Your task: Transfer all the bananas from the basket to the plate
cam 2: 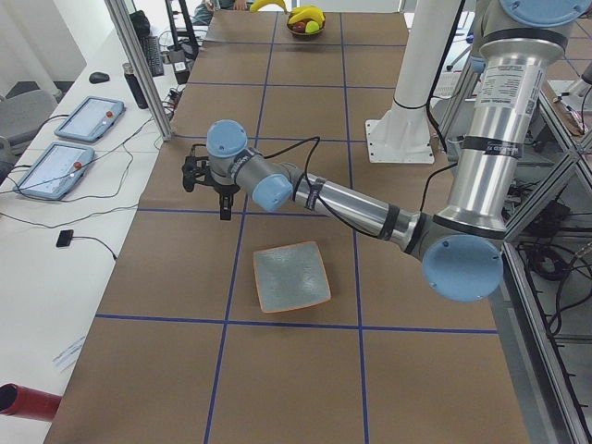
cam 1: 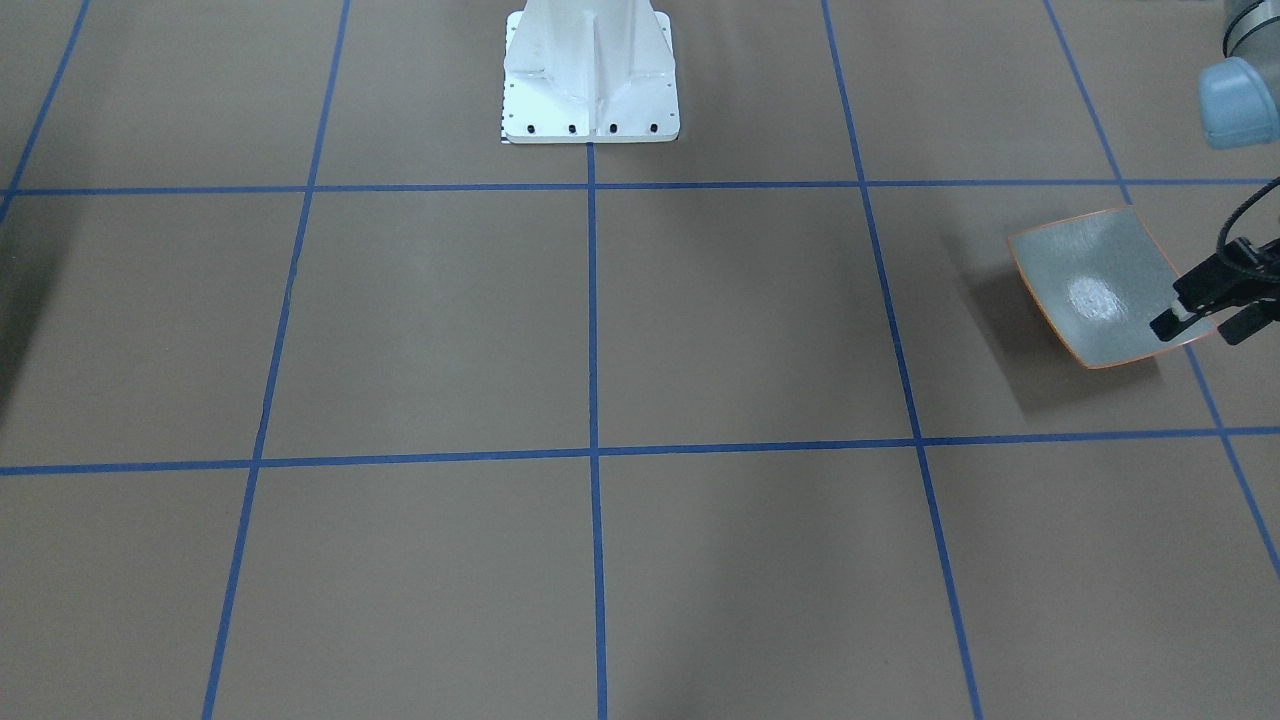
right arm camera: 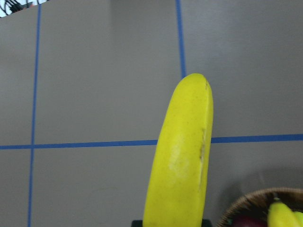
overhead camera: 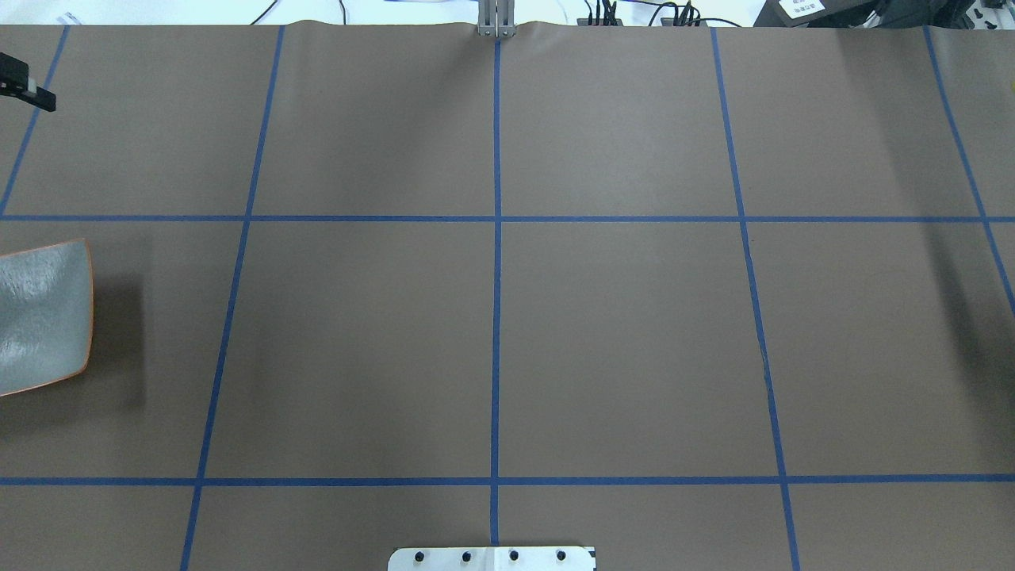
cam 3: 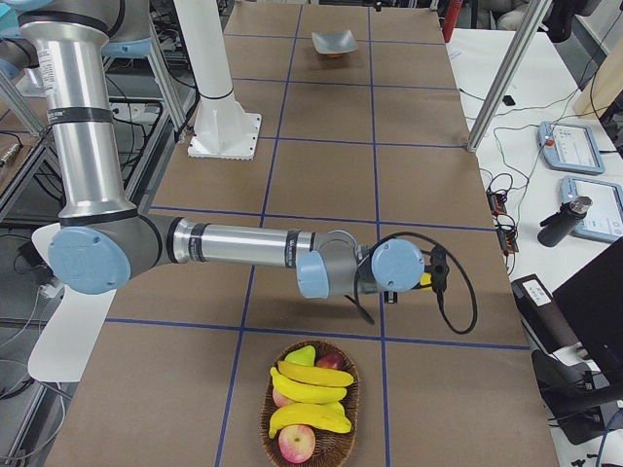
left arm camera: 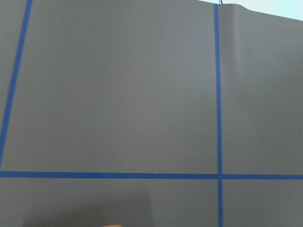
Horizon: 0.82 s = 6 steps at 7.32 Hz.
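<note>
- Right end effector (cam 3: 433, 270) grips one banana (right arm camera: 182, 151), clear of basket (cam 3: 354, 409) at its 7 o'clock.
- Plate (cam 3: 334, 41) bare, 12 o'clock, far bench (cam 3: 321, 175) end; left end effector (cam 1: 1205, 318) open near it.
- Step: carry. Next probably needs long reach or hand-over.

The plate (overhead camera: 44, 317) lies on the table (overhead camera: 618, 341), cut off at the left edge.
</note>
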{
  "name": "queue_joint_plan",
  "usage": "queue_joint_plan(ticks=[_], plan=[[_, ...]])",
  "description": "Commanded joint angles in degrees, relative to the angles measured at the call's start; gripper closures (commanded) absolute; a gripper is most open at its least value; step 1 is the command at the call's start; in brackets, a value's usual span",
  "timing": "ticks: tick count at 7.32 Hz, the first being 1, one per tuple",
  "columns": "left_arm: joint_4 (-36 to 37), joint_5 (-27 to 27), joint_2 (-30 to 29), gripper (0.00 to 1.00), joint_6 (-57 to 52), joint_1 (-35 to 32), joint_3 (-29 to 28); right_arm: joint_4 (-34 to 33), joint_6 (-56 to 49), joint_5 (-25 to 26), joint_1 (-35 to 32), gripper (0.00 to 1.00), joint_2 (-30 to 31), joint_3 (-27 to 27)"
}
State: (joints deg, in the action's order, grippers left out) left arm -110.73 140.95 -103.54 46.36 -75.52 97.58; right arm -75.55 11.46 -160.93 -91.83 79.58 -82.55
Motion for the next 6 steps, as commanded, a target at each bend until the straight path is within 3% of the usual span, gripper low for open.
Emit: queue_joint_plan(ticks=[1, 3, 6], plan=[[0.0, 1.7, -5.8, 0.0, 7.7, 3.7, -1.8, 2.5, 7.9, 3.6, 8.6, 1.0, -7.1, -4.2], [-1.8, 1.7, -10.2, 0.0, 16.9, 7.1, -2.6, 3.3, 24.4, 15.5, 18.0, 1.0, -14.8, -9.3], [-4.8, 1.6, -14.8, 0.0, 28.4, 10.8, -2.9, 23.1, 56.6, 30.8, 33.3, 1.0, -19.0, -9.5]])
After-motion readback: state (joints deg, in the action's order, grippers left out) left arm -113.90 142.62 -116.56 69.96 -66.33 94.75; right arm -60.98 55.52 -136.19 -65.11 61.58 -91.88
